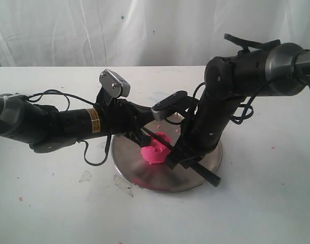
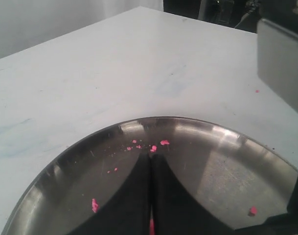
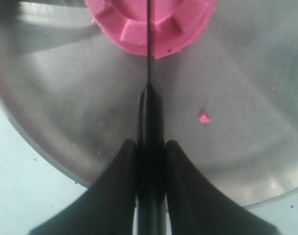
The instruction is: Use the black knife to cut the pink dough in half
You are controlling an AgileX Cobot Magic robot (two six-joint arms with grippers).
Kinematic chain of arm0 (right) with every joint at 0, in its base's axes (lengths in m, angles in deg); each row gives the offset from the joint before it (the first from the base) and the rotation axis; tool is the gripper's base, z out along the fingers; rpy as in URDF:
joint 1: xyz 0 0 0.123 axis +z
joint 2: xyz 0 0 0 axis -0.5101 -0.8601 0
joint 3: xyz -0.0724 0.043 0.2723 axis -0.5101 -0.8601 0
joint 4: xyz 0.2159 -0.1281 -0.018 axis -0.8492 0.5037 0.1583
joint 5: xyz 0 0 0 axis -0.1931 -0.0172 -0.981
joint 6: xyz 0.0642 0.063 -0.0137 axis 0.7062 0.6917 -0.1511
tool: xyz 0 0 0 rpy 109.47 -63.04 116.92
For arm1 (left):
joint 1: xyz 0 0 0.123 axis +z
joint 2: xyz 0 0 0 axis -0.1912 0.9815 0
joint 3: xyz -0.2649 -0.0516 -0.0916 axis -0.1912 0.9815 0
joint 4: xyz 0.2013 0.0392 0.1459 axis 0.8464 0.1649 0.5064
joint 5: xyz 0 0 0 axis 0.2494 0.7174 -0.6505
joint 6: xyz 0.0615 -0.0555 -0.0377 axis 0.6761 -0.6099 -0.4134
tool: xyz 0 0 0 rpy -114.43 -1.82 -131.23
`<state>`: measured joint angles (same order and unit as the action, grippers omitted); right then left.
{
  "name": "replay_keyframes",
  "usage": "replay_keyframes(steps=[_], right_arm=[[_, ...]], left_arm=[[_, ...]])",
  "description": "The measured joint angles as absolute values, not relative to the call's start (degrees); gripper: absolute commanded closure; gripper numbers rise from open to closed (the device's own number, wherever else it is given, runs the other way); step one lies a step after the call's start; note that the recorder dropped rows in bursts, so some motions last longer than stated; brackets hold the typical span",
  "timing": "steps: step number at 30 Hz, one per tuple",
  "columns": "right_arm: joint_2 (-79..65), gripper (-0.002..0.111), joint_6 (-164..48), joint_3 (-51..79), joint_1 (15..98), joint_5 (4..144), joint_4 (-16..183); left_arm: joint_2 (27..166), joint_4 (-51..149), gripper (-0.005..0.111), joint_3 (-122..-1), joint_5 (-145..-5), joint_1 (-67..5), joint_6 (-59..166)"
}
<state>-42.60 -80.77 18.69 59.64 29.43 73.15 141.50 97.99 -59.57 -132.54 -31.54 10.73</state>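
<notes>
The pink dough (image 1: 153, 151) sits on the steel plate (image 1: 139, 175), a notched lump (image 3: 129, 27) near the plate's middle. My right gripper (image 1: 179, 157) (image 3: 150, 144) is shut on the handle of the black knife (image 1: 206, 174). Its thin blade (image 3: 149, 73) runs edge-on across the middle of the dough's top; how deep it sits I cannot tell. My left gripper (image 1: 140, 137) (image 2: 151, 157) is low over the plate (image 2: 222, 161) just behind the dough, jaws shut tip to tip. A pink sliver shows through the slit lower between its fingers (image 2: 134, 200).
Pink crumbs (image 2: 153, 148) lie on the plate, one (image 3: 204, 117) beside the blade. Clear scraps (image 1: 86, 176) lie on the white table (image 1: 53, 203) left of the plate. The right arm's camera housing (image 2: 281, 58) hangs close by the left gripper. A white curtain (image 1: 144, 30) closes the back.
</notes>
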Motion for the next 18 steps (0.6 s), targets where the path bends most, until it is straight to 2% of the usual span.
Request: replay_keyframes(steps=[18], right_arm=[[-42.6, 0.108, -80.8, 18.7, 59.6, 29.5, 73.1]], left_arm=[[141.7, 97.8, 0.107, -59.6, -130.2, -31.5, 13.9]])
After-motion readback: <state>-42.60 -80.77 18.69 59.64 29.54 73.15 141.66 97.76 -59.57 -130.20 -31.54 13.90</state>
